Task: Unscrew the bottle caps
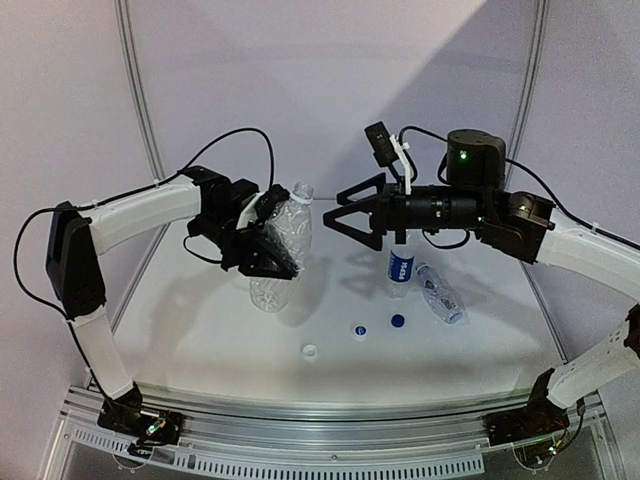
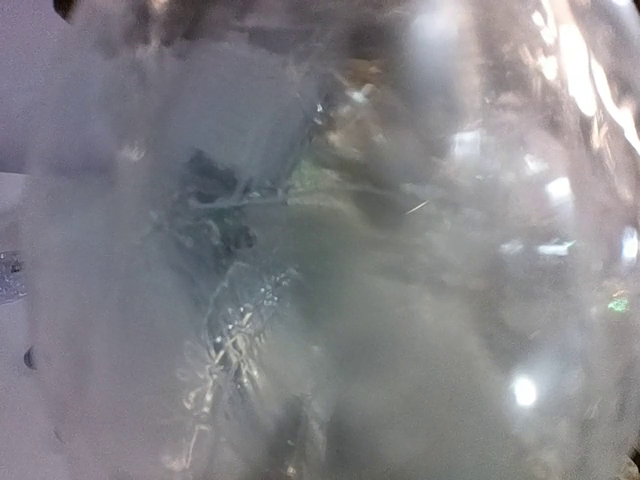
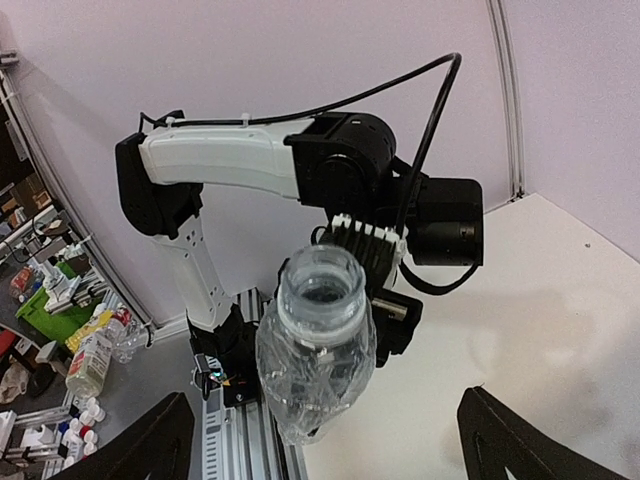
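A plain pale lilac wall [image 1: 300, 70] rises behind the smooth white desk [image 1: 200, 335], flanked by thin grey metal poles [image 1: 137, 95]. A ribbed silver aluminium rail [image 1: 320, 418] edges the desk's near side. Off to one side lies a jumble of coloured stored goods [image 3: 65, 335].

Clear crumpled bottle [image 2: 340, 260] fills nearly whole view, blurred; bright glints at right, creases at centre.

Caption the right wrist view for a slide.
Left gripper holds a dented, uncapped bottle mouth-first toward the camera, with the right gripper open wide.
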You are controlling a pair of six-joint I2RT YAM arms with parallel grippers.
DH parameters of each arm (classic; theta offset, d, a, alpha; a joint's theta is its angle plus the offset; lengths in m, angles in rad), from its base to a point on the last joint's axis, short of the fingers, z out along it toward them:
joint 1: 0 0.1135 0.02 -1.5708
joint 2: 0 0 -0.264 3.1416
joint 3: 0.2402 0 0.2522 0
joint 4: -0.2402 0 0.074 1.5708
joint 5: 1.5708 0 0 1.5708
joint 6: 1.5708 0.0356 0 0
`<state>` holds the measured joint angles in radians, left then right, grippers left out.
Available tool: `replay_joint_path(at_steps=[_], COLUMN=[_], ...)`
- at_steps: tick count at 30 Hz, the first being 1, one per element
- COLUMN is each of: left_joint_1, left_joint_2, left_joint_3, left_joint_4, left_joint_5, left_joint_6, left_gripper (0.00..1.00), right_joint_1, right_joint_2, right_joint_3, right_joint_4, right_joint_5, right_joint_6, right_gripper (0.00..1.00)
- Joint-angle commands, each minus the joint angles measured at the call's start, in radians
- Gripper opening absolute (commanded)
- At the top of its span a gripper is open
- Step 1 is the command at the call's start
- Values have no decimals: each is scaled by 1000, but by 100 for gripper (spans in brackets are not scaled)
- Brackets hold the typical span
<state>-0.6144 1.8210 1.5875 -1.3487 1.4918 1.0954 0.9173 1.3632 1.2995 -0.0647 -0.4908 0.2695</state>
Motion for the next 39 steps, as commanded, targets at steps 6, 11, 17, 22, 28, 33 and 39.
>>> replay_joint_path(at_steps=[6, 11, 17, 22, 28, 33, 39], left_joint_1=[8, 7, 7, 5, 5, 1, 31], left_joint_2=[20, 24, 27, 30, 39, 51, 50], left_joint_3=[14, 14, 14, 14, 16, 27, 87], left_joint_4=[-152, -152, -152, -152, -152, -151, -153], left_joint_5=[349, 349, 350, 349, 349, 349, 349], left_joint_6=[0, -2, -4, -6, -13, -38, -120], left_gripper=[12, 12, 13, 13, 24, 99, 99], right_joint_1=[10, 11, 10, 10, 9, 9, 10], right_joint_2=[124, 173, 224, 246, 276, 274, 216], right_joint_3=[143, 187, 226, 249, 287, 297, 297], right_joint_4=[-4, -13, -22, -26, -71, -105, -219], right_joint_5=[-26, -28, -49, -52, -69, -48, 49], right_joint_6=[22, 33, 50, 54, 45, 26, -41], right_gripper=[88, 83, 70, 51, 15, 0, 0])
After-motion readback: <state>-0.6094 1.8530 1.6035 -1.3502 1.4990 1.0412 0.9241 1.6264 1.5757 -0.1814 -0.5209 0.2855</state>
